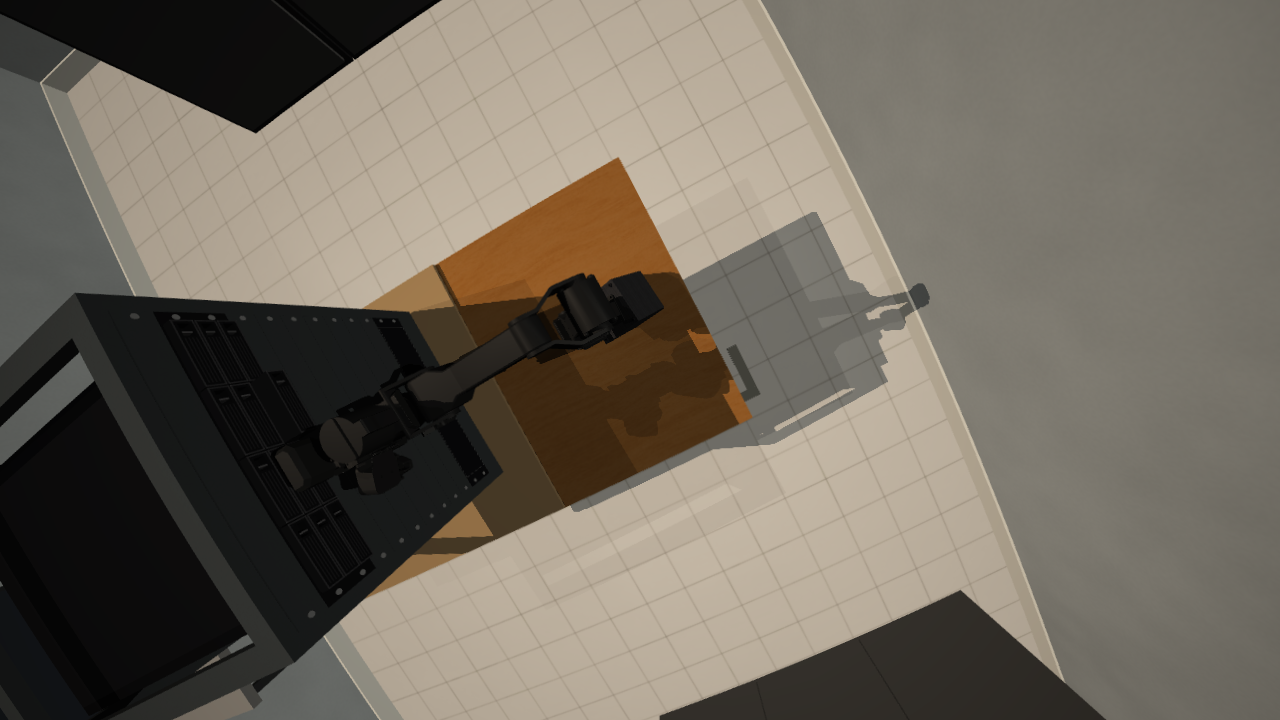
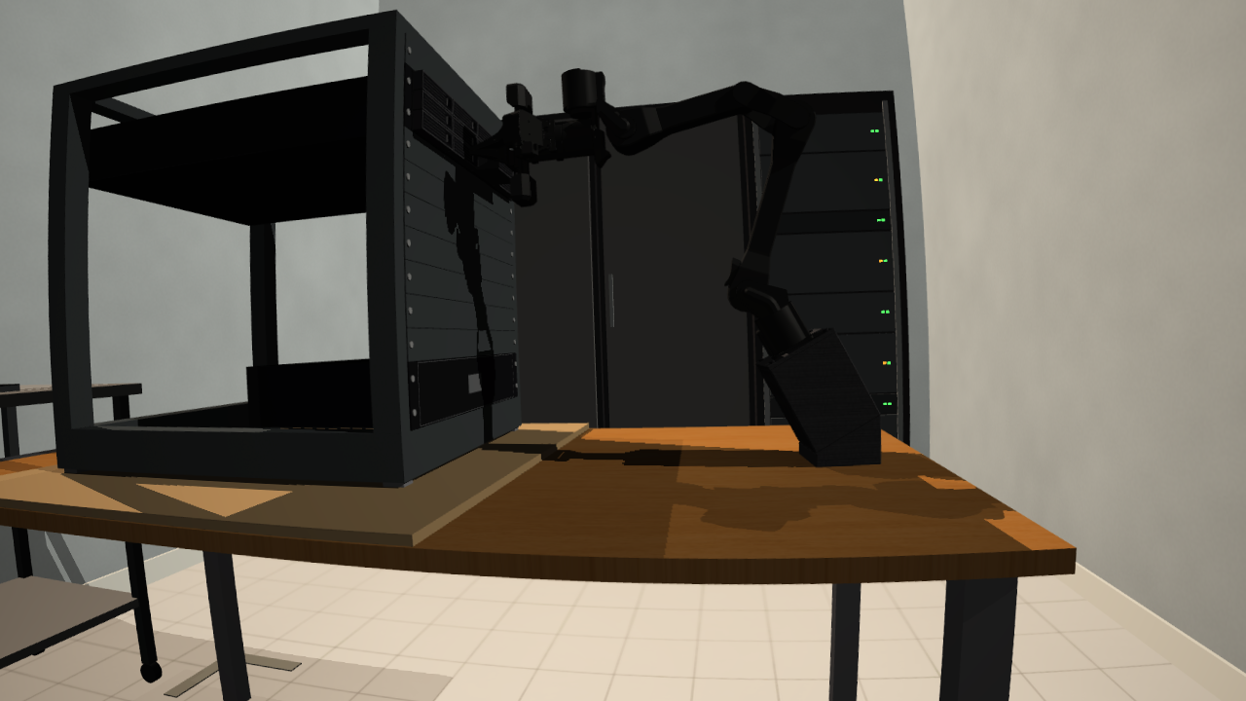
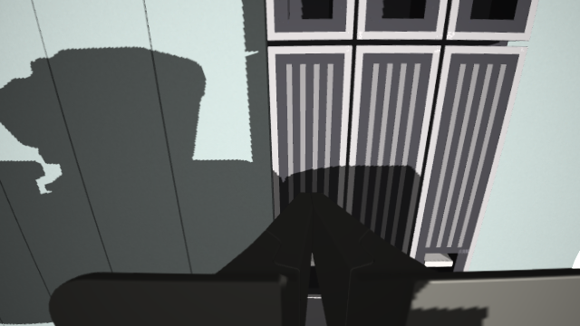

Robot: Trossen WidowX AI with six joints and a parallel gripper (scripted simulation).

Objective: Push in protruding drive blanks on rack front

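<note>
The black open-frame rack (image 2: 261, 261) stands on a thin board at the left of the wooden table. Its drive bays (image 2: 444, 117) sit in rows at the top of the front face; from above they show as a strip (image 1: 259, 429). In the wrist view three striped drive blanks (image 3: 390, 149) stand side by side, with three more bays (image 3: 394, 18) above them. My gripper (image 3: 310, 204) is shut and empty, its tips at the lower part of the left blank (image 3: 310, 118), near the seam with the middle one. I cannot tell whether they touch it. The gripper also shows in the side view (image 2: 488, 161).
The arm's base (image 2: 823, 400) stands on the right part of the table (image 2: 697, 505). A tall dark server cabinet (image 2: 819, 261) stands behind the table. Plain filler panels (image 3: 113, 136) cover the rack's front below the blanks. A low trolley (image 2: 52, 601) stands at the far left.
</note>
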